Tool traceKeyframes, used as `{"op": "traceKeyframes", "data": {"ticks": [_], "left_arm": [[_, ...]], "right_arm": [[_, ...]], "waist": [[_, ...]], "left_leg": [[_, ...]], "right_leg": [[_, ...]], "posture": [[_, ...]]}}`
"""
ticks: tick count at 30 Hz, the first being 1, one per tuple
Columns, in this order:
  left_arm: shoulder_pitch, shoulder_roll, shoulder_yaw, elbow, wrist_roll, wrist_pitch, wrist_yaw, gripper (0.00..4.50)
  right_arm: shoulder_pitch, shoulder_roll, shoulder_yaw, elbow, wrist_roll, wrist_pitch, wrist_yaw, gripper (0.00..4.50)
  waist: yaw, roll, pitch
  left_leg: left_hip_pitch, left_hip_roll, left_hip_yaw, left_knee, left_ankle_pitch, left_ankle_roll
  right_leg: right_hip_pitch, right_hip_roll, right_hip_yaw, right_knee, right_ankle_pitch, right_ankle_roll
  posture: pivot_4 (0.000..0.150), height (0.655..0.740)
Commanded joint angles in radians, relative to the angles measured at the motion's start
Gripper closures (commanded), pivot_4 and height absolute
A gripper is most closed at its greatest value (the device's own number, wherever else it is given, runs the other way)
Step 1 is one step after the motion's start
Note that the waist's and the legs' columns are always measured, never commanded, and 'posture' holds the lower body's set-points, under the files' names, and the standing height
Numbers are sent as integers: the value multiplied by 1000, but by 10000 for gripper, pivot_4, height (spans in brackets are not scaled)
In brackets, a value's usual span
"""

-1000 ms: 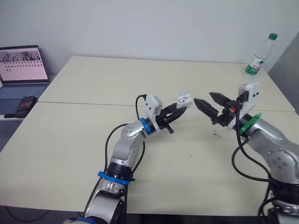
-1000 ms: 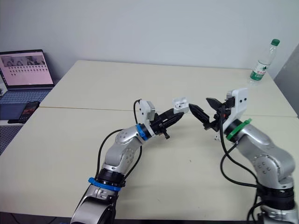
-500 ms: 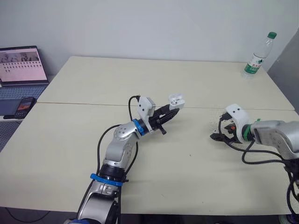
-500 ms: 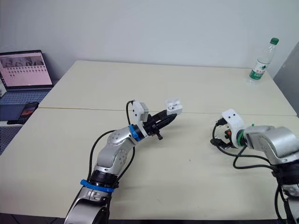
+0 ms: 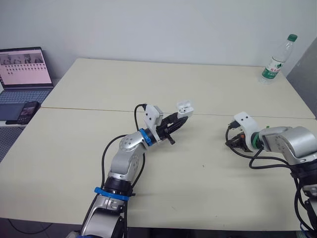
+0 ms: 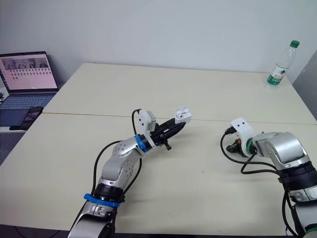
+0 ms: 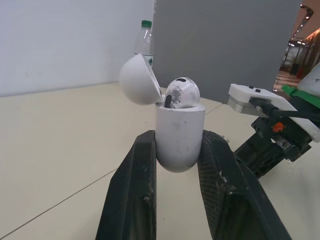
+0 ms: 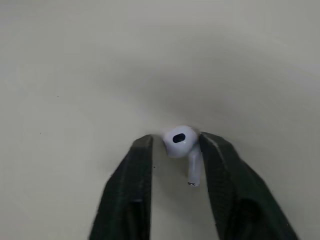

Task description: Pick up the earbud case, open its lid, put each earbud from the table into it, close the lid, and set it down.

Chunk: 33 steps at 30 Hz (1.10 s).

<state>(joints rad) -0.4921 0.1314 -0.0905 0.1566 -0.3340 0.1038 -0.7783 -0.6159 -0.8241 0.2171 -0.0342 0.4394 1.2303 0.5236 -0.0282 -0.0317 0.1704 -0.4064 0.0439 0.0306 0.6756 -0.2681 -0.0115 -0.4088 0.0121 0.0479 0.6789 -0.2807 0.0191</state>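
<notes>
1. Plain pale wall (image 5: 148, 25) fills the top of the head views. A grey panel (image 5: 306, 62) stands at the right edge.
2. The cream table (image 5: 99, 84) takes up most of the frame. A seam (image 5: 89, 109) runs left to right across the middle, like two tops pushed together. The surface is matte and mostly bare.
3. Open laptop (image 5: 25, 69) at upper left, off the table's left edge, with its screen lit.
4. Clear water bottle (image 5: 276, 58) with green cap and green label stands upright at upper right, on the table's far corner.
5. Dark phone (image 5: 26, 111) at the left edge, below the laptop and off the table.
6. Left end effector (image 5: 179, 117) is in frame centre, raised above the table near the seam. It is clamped on the white earbud case (image 7: 179, 135), one finger on each side of the lower body.
7. The case is upright and its lid (image 7: 139, 80) is open, hinged back.
8. Right end effector (image 8: 175, 141) is at centre right of the head views, down at the table. The gap is narrow, with the fingertips on either side of the loose earbud (image 8: 181, 142). One fingertip looks to touch it and a small gap shows at the other. The earbud lies on the table, not lifted.
9. Seated earbud (image 7: 181, 92) sits in the case with its head poking above the rim.
</notes>
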Motion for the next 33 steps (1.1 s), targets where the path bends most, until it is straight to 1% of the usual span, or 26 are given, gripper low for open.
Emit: {"op": "traceKeyframes", "data": {"ticks": [1,6,8,10,12,14,16,19,20,22,24,29,33], "left_arm": [[-13,-2,9,-16,-9,-26,-8,37164],[-12,2,7,-19,-8,-25,-8,37164],[-9,4,7,-26,-9,-21,-7,37164],[-6,7,7,-30,-9,-18,-6,37164],[-5,9,6,-33,-9,-15,-4,37164],[-3,10,5,-35,-9,-14,-3,37164],[-2,10,4,-34,-10,-14,-4,37164],[0,11,3,-27,-9,-20,-6,37164],[1,11,3,-24,-9,-23,-7,37164],[2,10,3,-22,-8,-26,-6,37164],[4,9,4,-23,-7,-28,-4,37164],[12,10,5,-28,-6,-31,1,37164],[16,11,5,-30,-5,-32,1,37164]], "right_arm": [[-14,-3,-19,-15,-27,-4,12,40716],[13,-33,-24,-66,-42,-43,59,40714],[61,-104,-6,-140,-50,-131,146,40714],[123,-196,15,-210,-69,-242,251,40714],[214,-323,38,-257,-126,-437,389,40714],[315,-435,39,-266,-185,-656,513,40714],[384,-500,25,-243,-218,-793,590,40714],[460,-552,8,-198,-269,-977,670,40714],[482,-567,8,-179,-292,-1036,692,40714],[515,-583,12,-146,-332,-1132,726,40714],[520,-562,12,-111,-361,-1204,734,40714],[482,-499,22,-28,-433,-1327,735,40714],[480,-480,18,3,-455,-1403,763,40714]], "waist": [[0,0,0],[0,0,0],[3,1,0],[6,2,1],[6,2,1],[8,1,1],[7,1,1],[1,1,1],[0,1,1],[0,1,1],[-1,1,1],[-3,1,1],[-3,0,1]], "left_leg": [[0,0,0,0,0,0],[0,0,0,0,0,0],[-1,0,-1,0,0,0],[-2,-1,-2,0,0,0],[-3,-1,-2,0,0,0],[-3,-2,-2,0,0,0],[-3,-2,-2,1,0,0],[-1,-1,0,1,0,0],[1,-1,1,1,0,0],[4,0,2,1,0,0],[6,0,2,1,0,0],[7,1,3,2,0,0],[8,1,3,2,0,0]], "right_leg": [[0,0,0,0,0,0],[0,0,0,0,0,0],[0,0,-1,0,0,0],[-1,0,-2,-1,0,0],[-2,0,-2,-1,0,0],[-2,-1,-3,-2,-1,1],[-1,-1,-3,-2,-1,2],[-1,-1,-3,0,-2,3],[0,-1,-3,0,-3,5],[3,0,-2,0,-3,6],[4,0,-2,1,-3,6],[4,1,-1,2,-3,5],[5,1,0,2,-2,5]], "posture": [[1500,7362],[1500,7362],[1500,7362],[1500,7362],[1500,7362],[1500,7362],[1500,7362],[1500,7362],[1500,7362],[1500,7362],[1500,7362],[1500,7362],[1500,7362]]}}
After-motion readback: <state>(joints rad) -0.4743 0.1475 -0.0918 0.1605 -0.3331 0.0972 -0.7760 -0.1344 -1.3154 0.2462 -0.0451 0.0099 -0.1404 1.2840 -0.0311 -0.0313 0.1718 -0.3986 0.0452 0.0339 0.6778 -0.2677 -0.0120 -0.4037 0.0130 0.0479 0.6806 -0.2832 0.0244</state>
